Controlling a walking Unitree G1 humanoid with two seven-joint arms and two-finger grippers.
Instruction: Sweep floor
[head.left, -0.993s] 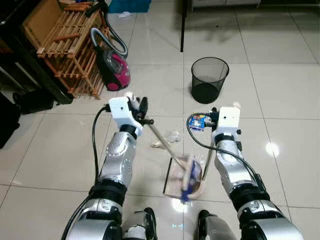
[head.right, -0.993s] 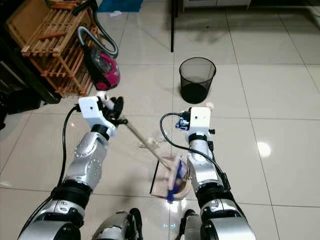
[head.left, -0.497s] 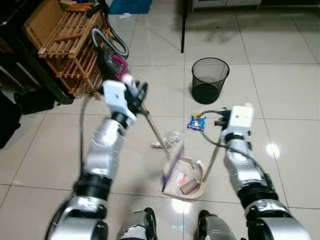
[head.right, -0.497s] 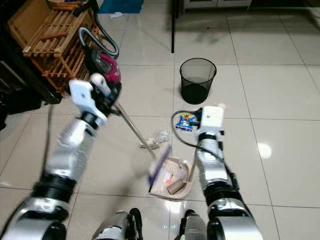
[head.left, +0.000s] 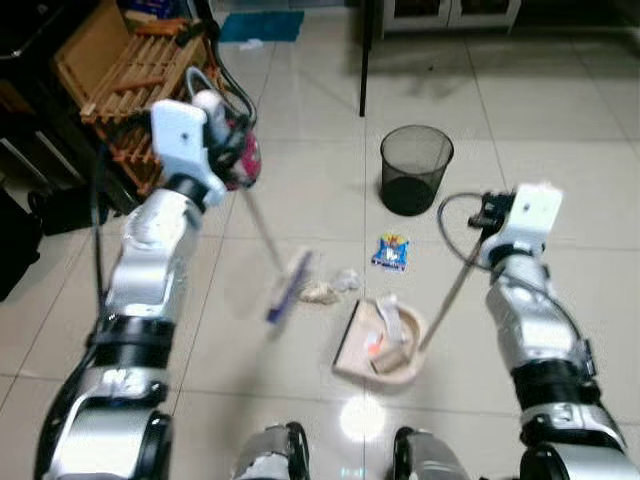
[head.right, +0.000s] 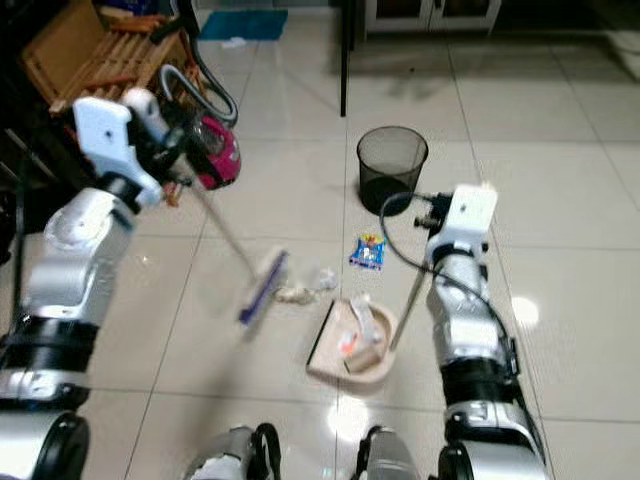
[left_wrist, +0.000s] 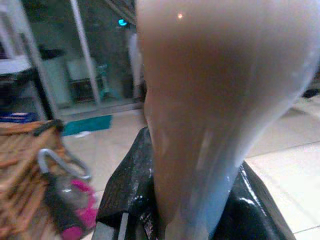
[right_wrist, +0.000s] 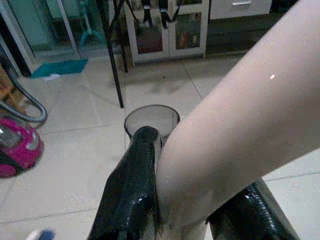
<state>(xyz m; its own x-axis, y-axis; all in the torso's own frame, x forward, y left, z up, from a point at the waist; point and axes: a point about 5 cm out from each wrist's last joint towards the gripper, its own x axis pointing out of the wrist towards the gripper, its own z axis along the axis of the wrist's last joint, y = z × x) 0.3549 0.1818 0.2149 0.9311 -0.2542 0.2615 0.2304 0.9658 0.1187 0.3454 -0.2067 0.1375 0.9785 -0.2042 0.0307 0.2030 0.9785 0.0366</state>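
My left gripper (head.left: 228, 152) is shut on the pale handle of the broom (head.left: 288, 288). The broom's blue-bristled head hangs blurred just left of a crumpled scrap (head.left: 328, 290) on the tiles. Beside it lies the beige dustpan (head.left: 386, 342) with bits of rubbish inside. Its long handle (head.left: 448, 295) rises to my right gripper (head.left: 491, 213), which is shut on it. A blue snack wrapper (head.left: 391, 251) lies on the floor between the dustpan and the black mesh bin (head.left: 415, 168). In both wrist views a cream handle (left_wrist: 200, 115) sits between black fingers (right_wrist: 131, 185).
A pink vacuum cleaner (head.left: 246, 160) and a wooden rack (head.left: 125, 80) stand at the left, close behind my left arm. A dark table leg (head.left: 363, 50) is beyond the bin. Glossy tiles stretch to the right and ahead.
My left arm has swung the broom out of the dustpan, up and to the left. The right arm has shifted right with the dustpan handle. The camera view has also shifted.
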